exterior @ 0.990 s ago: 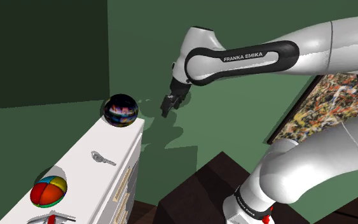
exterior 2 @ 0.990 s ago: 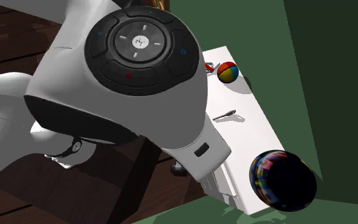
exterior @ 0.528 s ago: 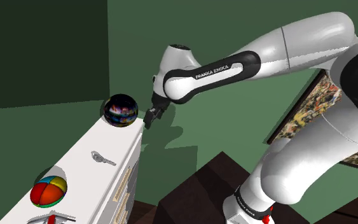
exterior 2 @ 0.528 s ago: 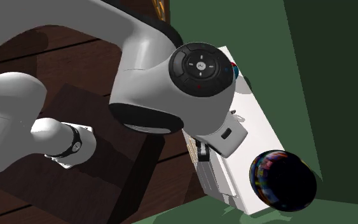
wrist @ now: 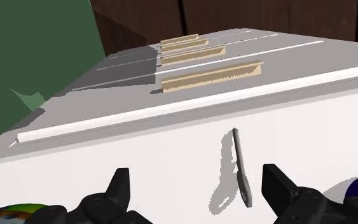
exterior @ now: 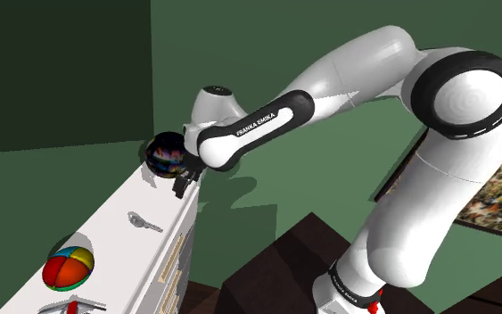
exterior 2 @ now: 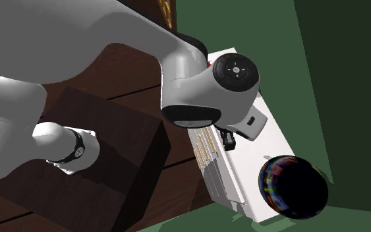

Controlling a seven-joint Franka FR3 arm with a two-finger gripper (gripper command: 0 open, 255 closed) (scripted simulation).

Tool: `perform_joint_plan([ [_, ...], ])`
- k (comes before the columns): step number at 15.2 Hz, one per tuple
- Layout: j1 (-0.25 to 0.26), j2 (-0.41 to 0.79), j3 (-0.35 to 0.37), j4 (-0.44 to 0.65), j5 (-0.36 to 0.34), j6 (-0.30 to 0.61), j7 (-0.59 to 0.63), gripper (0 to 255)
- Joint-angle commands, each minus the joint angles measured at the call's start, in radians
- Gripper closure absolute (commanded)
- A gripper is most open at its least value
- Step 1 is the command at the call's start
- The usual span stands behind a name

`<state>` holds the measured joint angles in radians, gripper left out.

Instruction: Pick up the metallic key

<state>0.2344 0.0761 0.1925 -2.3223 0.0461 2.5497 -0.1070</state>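
— Whereabouts of the slim grey metallic key (exterior: 144,221)?

— Standing on its thin edge on top of the white chest of drawers (exterior: 106,234), lower left of the shoulder frame. Placed between the glossy dark sphere with multicoloured reflections (exterior: 167,153), higher up the frame, and the ball in red, yellow, blue and green segments (exterior: 68,266), lower down. Touching neither.

— And the all-black jaws?

— Standing open, fingers well apart, clasping nothing. Hanging left of centre in the shoulder frame, just beside the dark sphere, close over that end of the chest's top. Carried by the white arm with dark joints (exterior: 347,76) reaching in from the right of the frame. Near the key, yet apart from it.

— Seen from the hand?

— Key (wrist: 241,167) on its thin edge on the chest's white top (wrist: 139,159), showing between the two black fingertips (wrist: 119,182) and closer to the other one. Untouched by either. Beyond it, drawer fronts with pale wooden handles (wrist: 210,75).

— From the second exterior camera?

— Jaws right of centre, pointing down at the chest's top (exterior 2: 269,142). Dark sphere (exterior 2: 292,186) at lower right.
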Motion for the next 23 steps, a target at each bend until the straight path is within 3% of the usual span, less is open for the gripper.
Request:
perform_joint_plan([
  [1,0.016,0.078,0.01,0.038,-0.025,0.044,0.011,0],
  [11,0.131,0.427,0.002,0.286,-0.154,0.163,0.054,0],
  [21,0.154,0.524,-0.022,0.312,-0.177,0.236,0.066,0],
  [22,0.155,0.525,-0.023,0.313,-0.177,0.236,0.067,255],
  [23,0.155,0.524,-0.022,0.311,-0.177,0.236,0.067,255],
])
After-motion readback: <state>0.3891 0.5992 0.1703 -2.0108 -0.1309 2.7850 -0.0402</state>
